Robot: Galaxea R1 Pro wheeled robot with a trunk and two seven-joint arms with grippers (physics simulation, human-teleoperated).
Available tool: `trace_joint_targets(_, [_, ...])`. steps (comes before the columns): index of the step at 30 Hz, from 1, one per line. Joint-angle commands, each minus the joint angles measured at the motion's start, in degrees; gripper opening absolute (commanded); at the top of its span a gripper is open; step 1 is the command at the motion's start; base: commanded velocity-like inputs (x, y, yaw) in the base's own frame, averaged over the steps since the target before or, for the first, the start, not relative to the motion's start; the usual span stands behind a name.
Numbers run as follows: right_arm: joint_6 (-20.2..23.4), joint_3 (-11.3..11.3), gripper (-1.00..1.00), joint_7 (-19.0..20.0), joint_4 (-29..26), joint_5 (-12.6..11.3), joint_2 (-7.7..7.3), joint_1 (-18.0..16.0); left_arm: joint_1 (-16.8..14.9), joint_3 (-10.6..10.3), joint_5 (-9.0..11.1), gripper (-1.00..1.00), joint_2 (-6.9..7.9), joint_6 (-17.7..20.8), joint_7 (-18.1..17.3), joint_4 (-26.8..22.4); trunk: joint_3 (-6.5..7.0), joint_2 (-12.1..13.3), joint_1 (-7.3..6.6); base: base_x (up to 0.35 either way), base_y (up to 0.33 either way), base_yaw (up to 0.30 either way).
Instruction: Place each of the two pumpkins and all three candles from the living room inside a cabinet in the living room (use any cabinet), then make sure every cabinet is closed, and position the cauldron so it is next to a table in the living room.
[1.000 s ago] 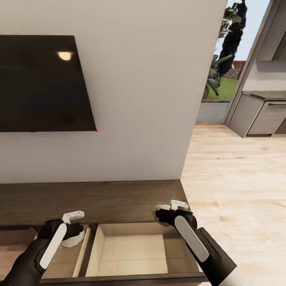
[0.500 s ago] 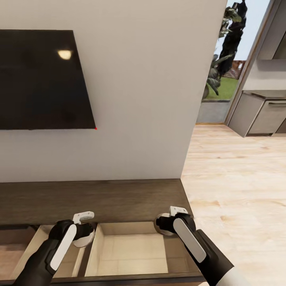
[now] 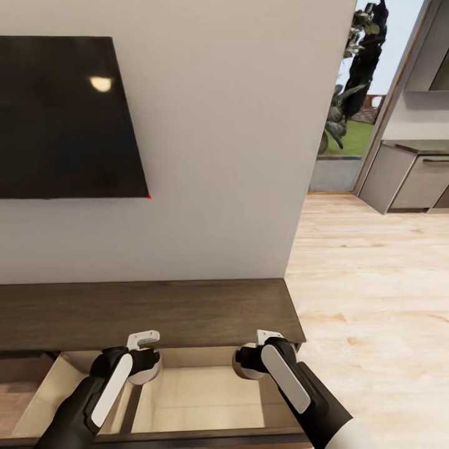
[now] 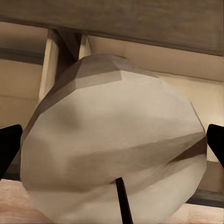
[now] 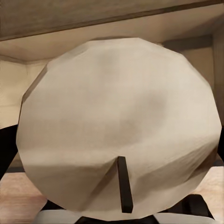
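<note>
Grippers first: our left gripper is clenched on a candle, and our right gripper grips another candle, both over the cabinet and its open drawers. If we release too near the drawer divider, a candle could catch on it and roll out. We read no labels anywhere.

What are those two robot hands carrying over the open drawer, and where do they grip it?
Each holds a stubby off-white candle by its round sides: the left gripper one candle, the right gripper another candle.
</note>
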Motion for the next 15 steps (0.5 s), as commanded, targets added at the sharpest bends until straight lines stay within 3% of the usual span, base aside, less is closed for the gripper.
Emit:
trace_joint_targets(1, [0.1, 0.1, -1.0, -0.7, 0.0, -0.6, 0.11, -0.1, 0.0, -0.5, 0.5, -1.0, 0.06, 0.1, 0.6, 0.0, -0.24, -0.5, 0.23, 0.0, 0.0, 0.0])
trace_joint_targets(8, [0.8, 0.1, -1.0, -0.6, 0.9, -0.5, 1.24, -0.1, 0.0, -3.8, 0.6, -1.0, -0.36, -1.1, 0.6, 0.4, -1.49, -3.3, 1.76, 0.0, 0.0, 0.0])
trace_joint_targets(15, [0.7, 0.2, -1.0, -0.6, 0.8, 0.1, 1.43, -0.1, 0.0, -4.3, 0.5, -1.0, -2.3, -2.3, 0.6, 0.9, -2.75, -6.1, 3.3, 0.0, 0.0, 0.0])
